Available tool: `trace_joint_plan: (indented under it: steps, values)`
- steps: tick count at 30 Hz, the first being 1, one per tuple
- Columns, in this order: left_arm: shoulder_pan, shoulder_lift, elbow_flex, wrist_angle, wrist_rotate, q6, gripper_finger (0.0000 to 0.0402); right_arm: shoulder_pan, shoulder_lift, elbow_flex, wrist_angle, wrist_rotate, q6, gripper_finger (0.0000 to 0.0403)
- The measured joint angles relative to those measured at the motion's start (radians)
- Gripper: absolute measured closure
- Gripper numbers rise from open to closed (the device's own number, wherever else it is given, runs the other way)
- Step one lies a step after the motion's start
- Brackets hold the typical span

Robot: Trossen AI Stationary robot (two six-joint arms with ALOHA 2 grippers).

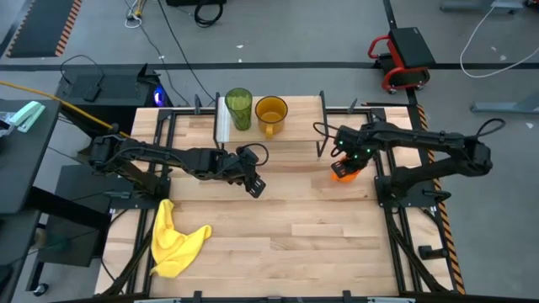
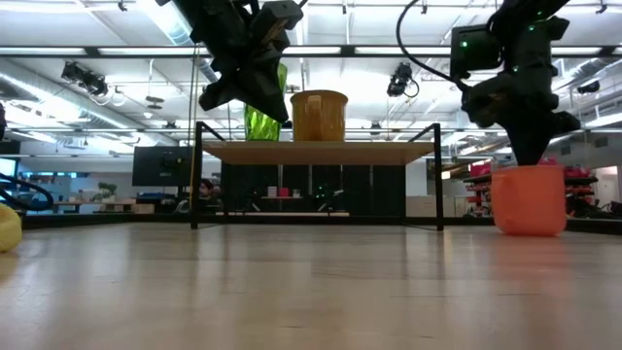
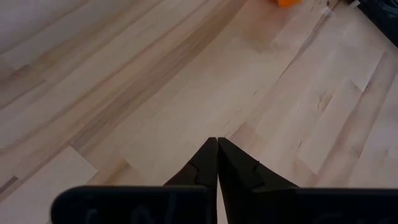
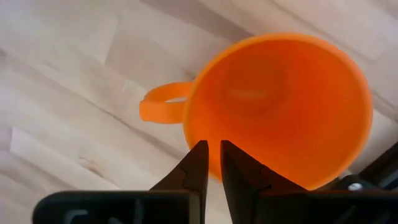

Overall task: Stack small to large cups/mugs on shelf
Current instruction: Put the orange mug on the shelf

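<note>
The orange mug (image 1: pixel 346 173) (image 2: pixel 530 200) (image 4: pixel 280 106) stands upright on the table near its right side, with its handle (image 4: pixel 161 102) sticking out sideways. My right gripper (image 1: pixel 340 167) (image 4: pixel 212 146) reaches down toward its mouth and is slightly open over its wall. The green tumbler (image 1: pixel 238 108) (image 2: pixel 260 122) and the amber mug (image 1: pixel 270 112) (image 2: pixel 319 115) stand side by side on the shelf (image 1: pixel 295 126) (image 2: pixel 316 152) at the table's far edge. My left gripper (image 1: pixel 256 186) (image 3: pixel 217 142) hangs shut and empty above the table's middle, in front of the shelf. My right gripper hovers over the orange mug's rim (image 4: pixel 194 134) without gripping it. The fingers come from above, pointing down. The mug stands upright with its base on the table (image 2: pixel 530 231).
A crumpled yellow cloth (image 1: pixel 173 240) (image 2: pixel 5 228) lies at the table's near left. The shelf's black legs (image 2: pixel 197 175) stand at the far edge. Bare slatted tabletop (image 1: pixel 286 227) stretches between the arms and toward the near edge.
</note>
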State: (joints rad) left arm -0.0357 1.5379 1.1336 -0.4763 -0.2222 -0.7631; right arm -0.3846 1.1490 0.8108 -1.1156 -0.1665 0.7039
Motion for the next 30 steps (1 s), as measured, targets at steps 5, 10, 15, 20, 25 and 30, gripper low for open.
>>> trace_joint_plan:
  steps: [5, 10, 15, 20, 25, 30]
  values:
    - [0.000, 0.000, 0.000, 0.000, 0.000, 0.000, 0.0379, 0.071, 0.000, 0.000, 0.019, -0.001, 0.045, 0.0353]
    - [0.000, 0.000, 0.000, 0.000, 0.000, 0.000, 0.0383, 0.135, 0.000, 0.000, 0.054, -0.008, 0.100, 0.0353]
    - [0.000, 0.000, 0.000, 0.000, 0.000, 0.000, 0.0387, 0.193, 0.000, 0.000, 0.086, -0.015, 0.142, 0.0353]
    - [0.000, 0.000, 0.000, 0.000, 0.000, 0.000, 0.0383, 0.214, -0.001, 0.000, 0.086, -0.015, 0.158, 0.0353]
    - [-0.001, 0.000, 0.000, 0.000, 0.000, 0.000, 0.0377, 0.213, -0.016, 0.065, 0.073, -0.011, 0.158, 0.0353]
    - [-0.002, 0.000, 0.000, -0.002, 0.000, 0.000, 0.0382, 0.213, -0.032, 0.215, -0.047, 0.105, 0.158, 0.0353]
